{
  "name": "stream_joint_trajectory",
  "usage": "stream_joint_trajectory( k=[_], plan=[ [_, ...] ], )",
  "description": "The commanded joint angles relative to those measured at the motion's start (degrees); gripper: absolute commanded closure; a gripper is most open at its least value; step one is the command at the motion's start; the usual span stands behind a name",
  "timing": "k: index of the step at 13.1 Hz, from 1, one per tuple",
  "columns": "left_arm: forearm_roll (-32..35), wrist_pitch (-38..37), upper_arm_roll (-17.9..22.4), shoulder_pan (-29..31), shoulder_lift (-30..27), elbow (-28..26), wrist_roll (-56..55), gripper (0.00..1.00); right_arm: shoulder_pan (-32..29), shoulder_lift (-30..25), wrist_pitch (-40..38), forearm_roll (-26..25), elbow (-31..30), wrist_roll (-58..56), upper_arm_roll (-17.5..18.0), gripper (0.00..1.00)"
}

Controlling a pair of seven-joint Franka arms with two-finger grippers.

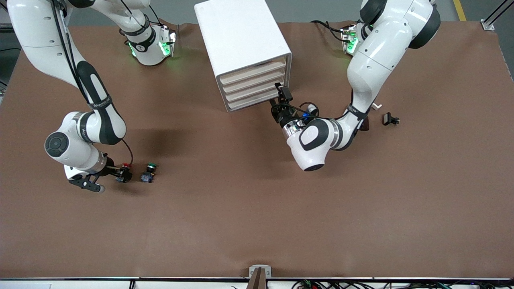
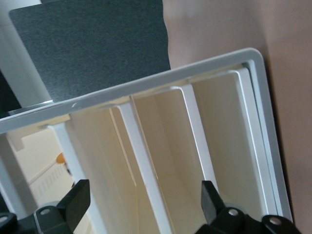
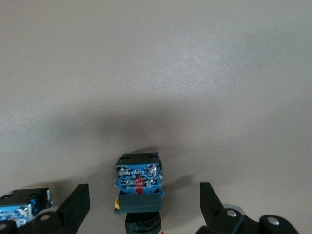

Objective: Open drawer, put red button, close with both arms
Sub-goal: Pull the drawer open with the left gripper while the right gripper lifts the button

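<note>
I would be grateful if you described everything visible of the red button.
The small push-button with a round red cap and a black housing over a blue contact block lies on its side on the brown table cover, toward the right arm's end, beside a green-capped twin. The right gripper brackets it, jaws open, apparently not touching.

A brown surface [image 1: 257, 224] carries a white cabinet [image 1: 241, 44] standing between the two arm bases, its four pale drawer fronts turned toward the front camera. Toward the right arm's end lie the red button [image 1: 124, 171] and, just beside it, a green-capped button [image 1: 148, 173]. Toward the left arm's end lies a small black part [image 1: 390, 119], well apart from the cabinet.
</note>
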Motion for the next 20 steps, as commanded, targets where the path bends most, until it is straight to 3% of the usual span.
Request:
stream_joint_trajectory(
  k=[1, 2, 5, 6, 9, 10, 13, 14, 16, 18, 20],
  plan=[
    [-1.33, -1.01, -0.28, 0.00, -0.13, -2.72, -2.45, 0.00, -0.30, 1.43, 0.13, 0.34, 1.28, 0.45, 0.17, 0.00],
    [-1.33, -2.24, -0.37, -0.08, -0.22, -3.42, -2.89, 0.11, -0.47, 1.87, 0.22, 0.43, 1.36, 0.54, 0.17, 0.00],
    [-1.33, -3.65, -0.72, -0.26, -0.31, -4.48, -4.91, 0.28, -0.48, 2.57, 1.72, 0.52, 1.45, 0.54, 0.17, 0.00],
    [-1.33, -3.83, -0.81, -0.26, -0.31, -4.92, -5.27, 0.31, -0.48, 2.57, 1.63, 0.52, 1.45, 0.54, 0.17, 0.12],
    [-1.50, -3.83, -1.60, -0.26, -0.31, -6.59, -5.71, 0.32, -0.13, 2.49, 1.01, 0.52, 1.72, 0.89, 0.17, 0.86],
    [-1.85, -3.92, -1.60, -0.35, -0.31, -7.03, -6.32, 0.36, -0.21, 2.49, 0.93, 0.52, 1.98, 1.76, 0.17, 1.00],
    [-3.00, -3.92, -1.69, -0.70, -0.31, -8.08, -6.94, 0.39, 0.49, 2.31, 0.40, 0.52, 2.59, 5.11, 0.17, 1.00],
    [-3.17, -3.92, -2.30, -0.70, -0.31, -8.17, -6.94, 0.45, 0.58, 1.88, -0.30, 0.52, 2.94, 5.29, 0.26, 1.00],
    [-3.17, -3.92, -2.57, -1.31, -0.22, -8.35, -8.51, 0.71, 0.49, 0.74, -5.55, 0.52, 5.04, 6.86, 0.26, 1.00],
    [-3.17, -3.92, -2.57, -1.32, -0.13, -8.35, -8.70, 0.89, 0.58, -0.67, -9.26, 0.52, 6.89, 8.80, 0.26, 1.00],
    [-3.17, -3.92, -2.57, -1.32, -0.13, -8.17, -8.61, 0.94, 0.67, -0.68, -11.89, 0.52, 9.00, 9.76, 0.35, 1.00]
  ],
)
